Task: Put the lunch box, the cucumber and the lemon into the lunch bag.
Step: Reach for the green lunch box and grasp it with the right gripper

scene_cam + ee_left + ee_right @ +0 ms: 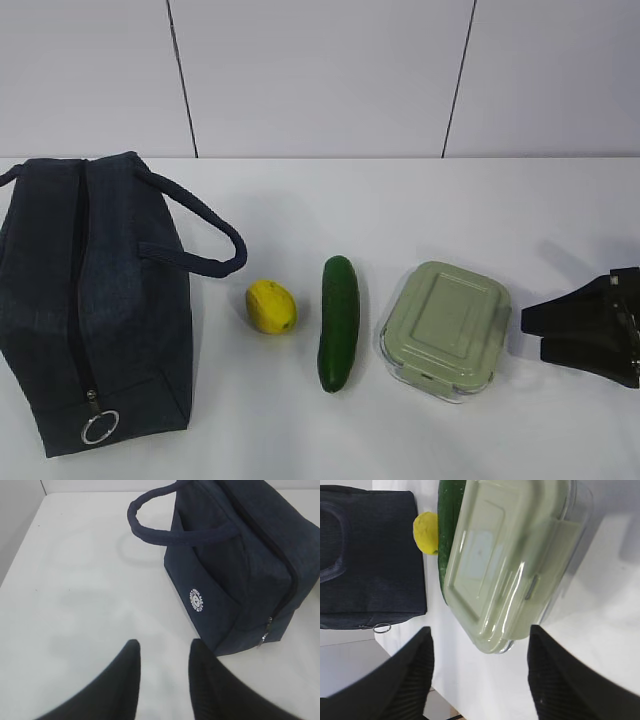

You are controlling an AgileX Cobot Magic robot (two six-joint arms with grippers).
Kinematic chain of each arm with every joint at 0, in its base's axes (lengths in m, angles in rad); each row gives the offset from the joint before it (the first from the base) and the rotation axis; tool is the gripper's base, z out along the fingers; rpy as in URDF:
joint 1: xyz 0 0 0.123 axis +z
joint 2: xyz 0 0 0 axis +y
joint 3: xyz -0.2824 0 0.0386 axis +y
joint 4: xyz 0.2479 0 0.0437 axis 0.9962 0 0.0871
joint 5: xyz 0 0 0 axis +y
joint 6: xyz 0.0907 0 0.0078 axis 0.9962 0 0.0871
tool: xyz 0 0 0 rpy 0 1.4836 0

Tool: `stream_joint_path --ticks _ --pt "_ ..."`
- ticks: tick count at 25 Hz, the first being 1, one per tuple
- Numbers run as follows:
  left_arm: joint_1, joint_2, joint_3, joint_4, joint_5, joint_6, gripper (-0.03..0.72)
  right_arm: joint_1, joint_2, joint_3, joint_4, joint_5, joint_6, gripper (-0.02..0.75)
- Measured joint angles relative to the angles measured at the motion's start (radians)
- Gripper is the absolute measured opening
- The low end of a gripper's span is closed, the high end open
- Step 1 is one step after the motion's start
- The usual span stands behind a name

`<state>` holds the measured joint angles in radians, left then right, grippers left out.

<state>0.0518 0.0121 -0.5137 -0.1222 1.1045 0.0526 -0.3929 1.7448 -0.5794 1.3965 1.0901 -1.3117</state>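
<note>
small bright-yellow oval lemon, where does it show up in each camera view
Exterior view: the small bright-yellow oval lemon lies left of centre, between the dark navy fabric lunch bag and the long dark-green cucumber.
Left wrist view: just a sliver at the right edge, beyond the bag.
Right wrist view: upper left, partly behind the cucumber, beside the bag.
Shared landmark: the navy bag, in all three views.

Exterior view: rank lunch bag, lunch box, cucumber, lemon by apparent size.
1. lunch bag, clearly largest
2. lunch box
3. cucumber, about as long as the box but much narrower
4. lemon, smallest
</note>
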Motion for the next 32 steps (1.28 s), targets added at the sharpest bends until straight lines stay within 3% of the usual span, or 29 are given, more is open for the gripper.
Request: stream_joint_path --ticks 5,13,32 --pt "0.0 0.0 0.0 0.0 0.0 0.0 0.239 0.0 0.0 0.0 0.0 -0.055 0.015 0.439" --pt "0.0 0.0 0.0 0.0 0.0 0.0 0.239 0.0 0.0 0.0 0.047 -0.098 0.022 0.571" --pt "0.0 0.0 0.0 0.008 0.0 -0.019 0.239 0.026 0.187 -0.004 0.222 -0.03 -0.088 0.58"
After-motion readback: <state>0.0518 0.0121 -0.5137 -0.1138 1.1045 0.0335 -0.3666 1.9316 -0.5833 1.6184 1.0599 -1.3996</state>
